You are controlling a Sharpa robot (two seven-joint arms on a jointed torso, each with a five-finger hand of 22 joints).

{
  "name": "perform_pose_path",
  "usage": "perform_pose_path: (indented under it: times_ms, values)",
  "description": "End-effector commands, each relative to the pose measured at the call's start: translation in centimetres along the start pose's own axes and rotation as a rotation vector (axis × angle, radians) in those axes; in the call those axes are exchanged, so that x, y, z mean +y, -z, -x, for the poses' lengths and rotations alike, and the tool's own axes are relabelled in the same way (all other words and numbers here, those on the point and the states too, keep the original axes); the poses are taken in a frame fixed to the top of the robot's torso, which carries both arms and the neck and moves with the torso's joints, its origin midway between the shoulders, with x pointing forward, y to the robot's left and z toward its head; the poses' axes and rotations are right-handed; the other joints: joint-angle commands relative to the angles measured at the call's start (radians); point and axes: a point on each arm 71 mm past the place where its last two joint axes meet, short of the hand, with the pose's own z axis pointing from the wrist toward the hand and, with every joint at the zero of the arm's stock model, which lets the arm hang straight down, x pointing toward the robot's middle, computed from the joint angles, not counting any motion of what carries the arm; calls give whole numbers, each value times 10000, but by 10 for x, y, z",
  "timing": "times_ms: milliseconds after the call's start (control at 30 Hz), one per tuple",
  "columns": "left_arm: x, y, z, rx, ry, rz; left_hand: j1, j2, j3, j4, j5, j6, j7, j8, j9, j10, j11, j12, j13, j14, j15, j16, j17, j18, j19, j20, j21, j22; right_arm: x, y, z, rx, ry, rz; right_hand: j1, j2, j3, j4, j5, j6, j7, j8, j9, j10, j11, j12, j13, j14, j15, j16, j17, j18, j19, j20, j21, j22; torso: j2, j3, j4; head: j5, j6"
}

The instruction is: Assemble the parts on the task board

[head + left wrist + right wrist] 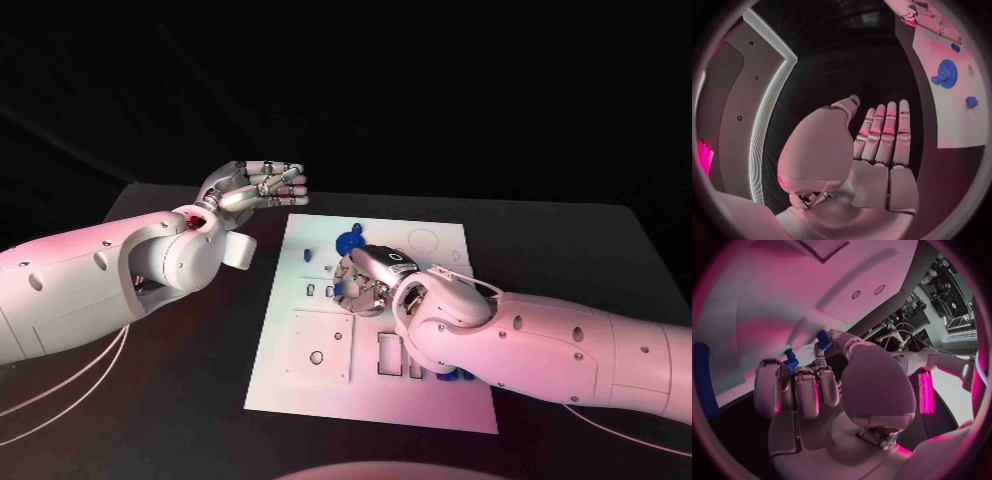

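Held over the task board (433, 395), the right hand (372, 282) seemingly pinches a small blue part (823, 338); the left hand (260, 185) hovers left, fingers straight, empty.

I can read no text, label, brand, number or sign anywhere here. The task board (433, 385) under my right hand (372, 282) bears outlines and recesses but no lettering that I can make out, and the blue parts (946, 73) on it carry no markings.
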Motion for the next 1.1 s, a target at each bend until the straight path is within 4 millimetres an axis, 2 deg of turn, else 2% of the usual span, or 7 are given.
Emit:
perform_pose_path:
  times_ms: [33, 433, 467, 533, 767, 800, 1100]
  values:
    - [-1, 0, -2, 210, 40, -65, 69, 5, -15, -53, 34, -37, 362, -28, -5, -14, -22, 13, 8, 80, -22, -63, -14, 60, 59, 2, -34, -7, -1, 1, -3, 233, 202, -31, -57, -65, -64, 12, 29, -87, 23, -46, -14, 248, 50, -55, 1622, 938, 45, 5, 2172, 54, -56, 46, -43, 684, 0, -4, -5, 0, 0]
    - [-1, 0, -2, 209, 39, -41, 51, 1, -9, -68, 34, -34, 355, -30, -6, -8, -27, 10, 7, 93, -26, -81, -16, 60, 66, 0, -42, -7, -1, 1, -2, 18, 222, 36, -203, -241, -147, 95, 38, -459, 171, -255, -127, 36, 178, -305, 1382, 911, 153, -34, 2064, 99, -168, 136, -245, 534, 1, -4, 0, -8, -9]
    - [-1, 0, -2, 209, 39, -38, 51, 1, -9, -68, 34, -34, 355, -30, -6, -8, -27, 10, 7, 93, -26, -81, -16, 60, 66, 0, -42, -7, -1, 1, -2, 2, 214, 48, -253, -260, -233, 144, -548, -477, 174, -263, -133, 27, 193, -316, 1372, 911, 173, -35, 2064, 97, -170, 165, -255, 534, 3, -4, 2, -8, -12]
    - [-1, 0, -2, 210, 39, -35, 51, 1, -9, -68, 34, -34, 355, -30, -6, -8, -27, 10, 7, 93, -26, -81, -16, 60, 66, 0, -42, -7, 0, 1, -1, -30, 194, 77, -268, -285, -352, 197, -842, -539, 198, -296, -158, -7, 214, -356, 1332, 907, 192, -41, 2050, 109, -184, 186, -294, 513, 6, -2, 1, -7, -15]
    - [-1, 0, -2, 209, 38, -22, 51, 1, -9, -68, 34, -34, 355, -30, -6, -8, -27, 10, 7, 93, -26, -81, -16, 60, 66, 0, -42, -7, 0, 1, -1, -135, 128, 186, -202, -265, -1927, 773, -1233, -752, 207, -326, -208, -130, 236, -495, 1186, 902, 217, -54, 2028, 127, -198, 220, -412, 484, -1, 1, -14, 6, -16]
    - [-1, 0, -2, 210, 38, -20, 51, 1, -9, -68, 34, -34, 355, -30, -6, -8, -27, 10, 7, 93, -26, -81, -16, 60, 66, 0, -42, -7, 0, 2, 0, -168, 111, 204, 68, -97, -2689, 1077, -1335, -814, 206, -312, -221, -161, 247, -526, 1150, 899, 247, -60, 2017, 138, -200, 212, -454, 479, 0, -5, -12, 1, -13]
    - [0, 0, 0, 254, -279, 134, 44, -5, -10, -75, 34, -41, 355, -35, -8, -17, -25, 5, 4, 102, -27, -85, -16, 61, 71, -1, -43, -7, -1, 12, 11, -1100, -278, 663, 782, 158, -4023, 1873, -1376, -922, 238, -270, -260, -202, 266, -561, 1097, 893, 240, -75, 1989, 140, -196, 239, -539, 482, -32, 4, -2, -44, 11]
